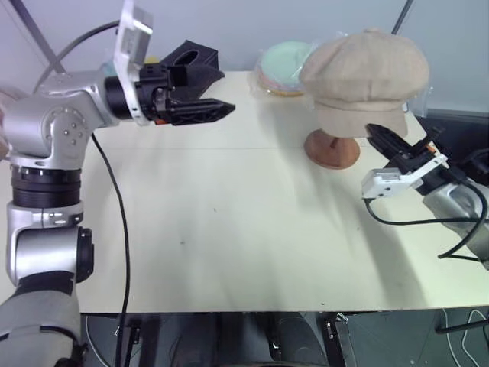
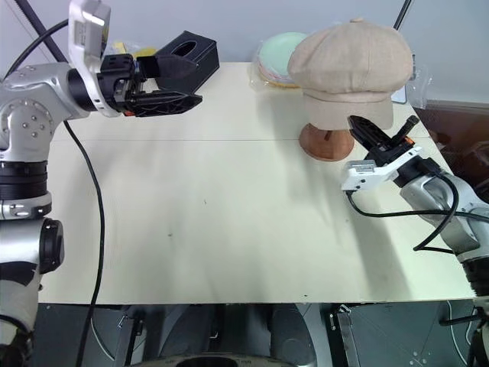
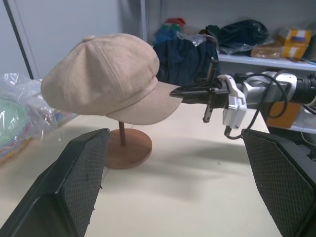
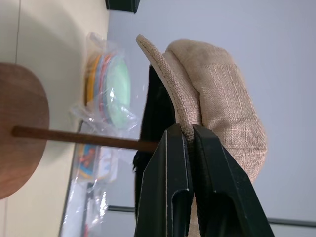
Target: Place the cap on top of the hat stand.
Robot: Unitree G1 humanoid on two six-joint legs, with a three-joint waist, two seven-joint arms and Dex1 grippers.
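On top of the hat stand (image 1: 333, 148), toward the far right of the pale bench (image 1: 229, 229), the cap (image 1: 365, 76) is seen resting, its puffy crown covering the stand's upper disc so that just the thin rod and the round wooden base are left visible beneath it. The short brim is turned toward the right claw (image 4: 190, 136), and in the right wrist view the brim's edge is pinched between the two black fingers, which are closed tightly on the fabric — the cap is thus held by the brim while it sits on the stand. From the head views the right claw is seen at the cap's brim, well above the stand's base.

The left claw (image 1: 200, 98) is held level above the far left part of the bench, well apart from the cap, its jaws spread wide with nothing between them. Behind it a black tissue box (image 2: 186, 57) is placed at the bench's far edge. A stack of pale green plates (image 1: 284, 67) wrapped in clear plastic lies behind the cap — close to it, whether touching cannot be told.
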